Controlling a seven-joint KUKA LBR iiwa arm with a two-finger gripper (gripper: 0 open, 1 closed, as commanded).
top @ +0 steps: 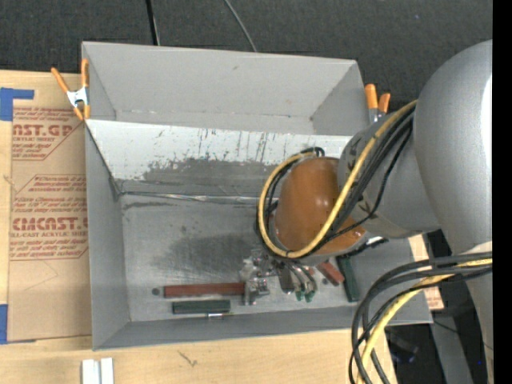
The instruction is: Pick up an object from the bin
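The gripper [276,283] is down at the floor of the grey bin [104,238], under the arm's orange cover [308,202] and its loop of yellow and black cables [272,214]. Whether it is open or closed cannot be told, and nothing can be made out in its grasp.

Its metal tip sits right at the right end of a reddish-brown stick [204,291], which looks like a marker or a pencil. The stick lies flat on the floor with its long axis running left to right, parallel to the bin's near wall. A dark tip at its left end points at the left wall.

Just on the near-wall side of the stick lies a dark green pen [198,307], parallel to it and a little shorter. The two are very close, though contact cannot be judged. The pen's pale tip points right.

Beyond the stick's right end, past the gripper, a small red piece [328,274] and a dark green piece [350,282] lie partly under the cover.

On the far side of the stick the scuffed floor is open up to the sloping back wall. Left of the stick there is a short bare stretch before the left wall. Toward the near wall, only the pen's narrow strip separates the stick from the wall's foot.
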